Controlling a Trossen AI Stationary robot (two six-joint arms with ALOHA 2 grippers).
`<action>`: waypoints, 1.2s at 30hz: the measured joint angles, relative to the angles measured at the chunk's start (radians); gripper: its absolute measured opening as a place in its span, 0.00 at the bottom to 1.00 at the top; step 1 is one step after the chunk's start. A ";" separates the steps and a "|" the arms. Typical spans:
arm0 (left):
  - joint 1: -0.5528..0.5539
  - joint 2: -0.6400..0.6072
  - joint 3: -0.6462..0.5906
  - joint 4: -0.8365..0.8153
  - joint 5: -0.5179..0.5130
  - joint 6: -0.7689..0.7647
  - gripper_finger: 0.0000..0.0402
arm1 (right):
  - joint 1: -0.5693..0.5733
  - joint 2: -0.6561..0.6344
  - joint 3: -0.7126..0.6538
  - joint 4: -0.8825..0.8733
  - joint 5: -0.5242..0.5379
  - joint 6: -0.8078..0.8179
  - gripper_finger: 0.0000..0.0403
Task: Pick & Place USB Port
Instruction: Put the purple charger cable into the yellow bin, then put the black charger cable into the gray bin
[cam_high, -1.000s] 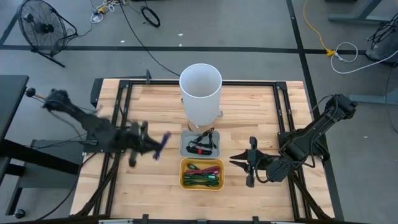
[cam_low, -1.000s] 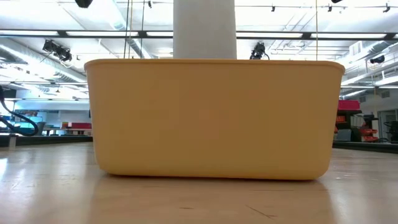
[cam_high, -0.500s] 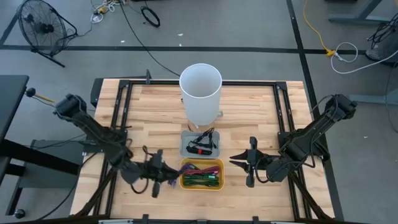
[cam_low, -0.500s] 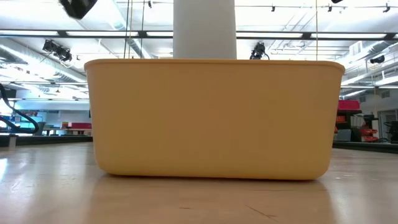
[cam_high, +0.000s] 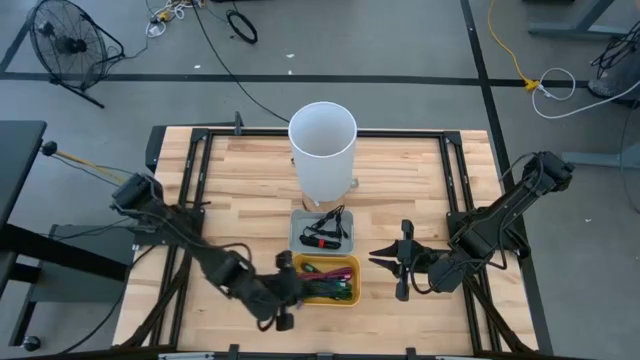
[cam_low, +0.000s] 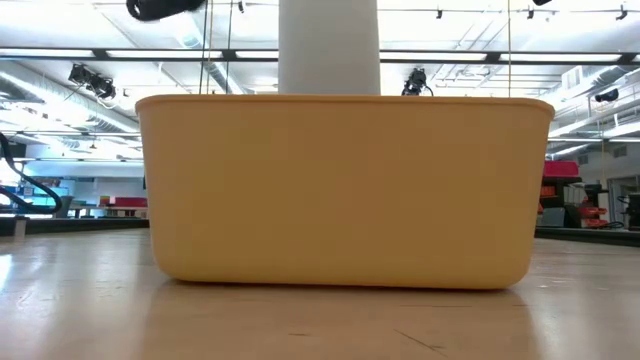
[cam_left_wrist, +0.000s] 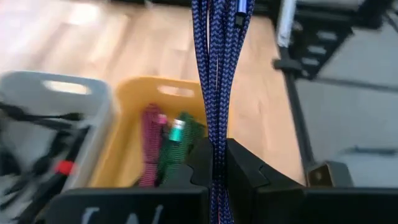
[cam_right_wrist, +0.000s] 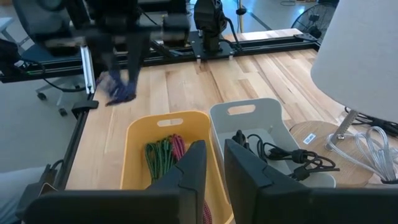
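A blue braided USB cable (cam_left_wrist: 214, 74), folded into a bundle of several strands, is in my left gripper (cam_high: 284, 292), which is shut on it at the left rim of the yellow bin (cam_high: 325, 258). That bin holds green and red cables (cam_left_wrist: 168, 140). Beyond it, the grey bin (cam_high: 297, 232) holds black cables. The right wrist view shows the blue cable (cam_right_wrist: 121, 93) hanging beyond the yellow bin (cam_right_wrist: 165, 121). My right gripper (cam_high: 378, 257) waits to the right of the yellow bin, its fingers a narrow gap apart with nothing between them. My left gripper pinches the blue cable's bundled strands (cam_left_wrist: 215, 146) between its two fingers. The fingers slant down from the table's left, and the bundle runs on past their tips. The cable is lifted clear of the table.
A tall white cylinder (cam_high: 322, 130) stands behind the grey bin on the far side. In the low view the yellow bin's wall (cam_low: 340, 190) fills the middle. Black frame rails (cam_high: 200, 180) run along the table's sides. Bare wood lies to the left and right of the bins.
My left gripper has swung from the table's left toward the near edge and the right, sinking and turning, and now stands at the yellow bin's left rim. The blue cable has travelled with it, still clear of the table.
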 joint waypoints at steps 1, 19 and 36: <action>0.013 0.019 0.011 0.002 0.033 0.016 0.06 | 0.000 0.000 0.000 0.000 0.000 0.000 0.15; 0.240 0.094 0.049 -0.179 0.327 0.045 0.06 | 0.000 0.000 0.000 -0.003 0.000 0.000 0.15; 0.244 0.088 0.049 -0.202 0.379 0.051 0.30 | 0.000 0.000 0.000 -0.003 -0.001 0.004 0.15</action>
